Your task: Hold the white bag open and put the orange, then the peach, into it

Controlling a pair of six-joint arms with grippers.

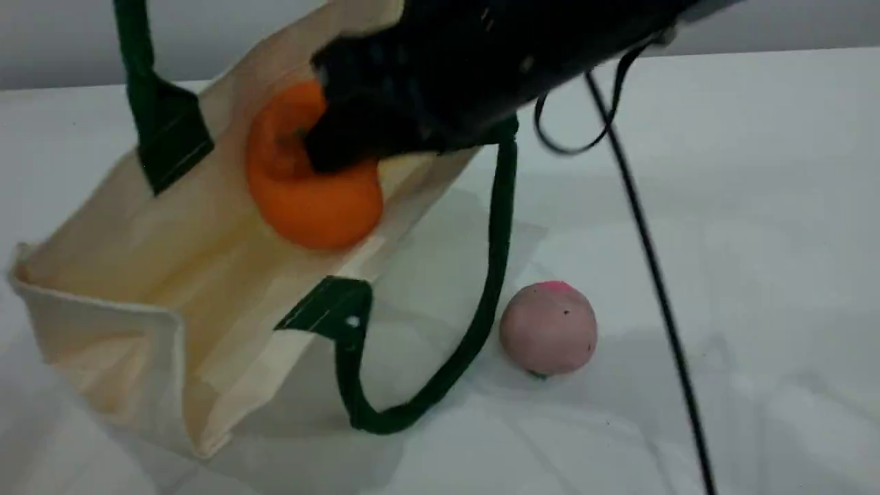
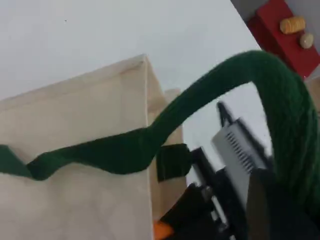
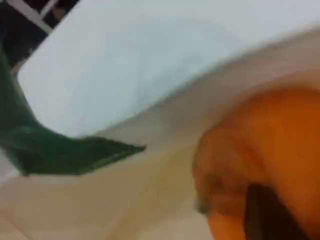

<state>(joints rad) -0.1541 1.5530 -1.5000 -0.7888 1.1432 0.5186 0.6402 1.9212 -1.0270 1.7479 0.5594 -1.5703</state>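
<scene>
The white bag point(image 1: 172, 261) lies tilted on the table with its mouth facing up toward the camera. One green handle point(image 1: 134, 55) is pulled up out of the scene view's top edge. That handle point(image 2: 225, 80) loops over my left gripper point(image 2: 280, 210), which is shut on it. The other handle point(image 1: 495, 261) hangs down to the table. My right gripper point(image 1: 330, 148) reaches into the bag's mouth, shut on the orange point(image 1: 323, 206), which sits against the inner wall. Up close, the orange point(image 3: 270, 145) fills the lower right of the right wrist view. The peach point(image 1: 548, 328) rests on the table just right of the bag.
A black cable point(image 1: 646, 240) hangs from the right arm and runs down across the table right of the peach. A red box point(image 2: 280, 35) with small yellow items stands off beyond the table's far edge.
</scene>
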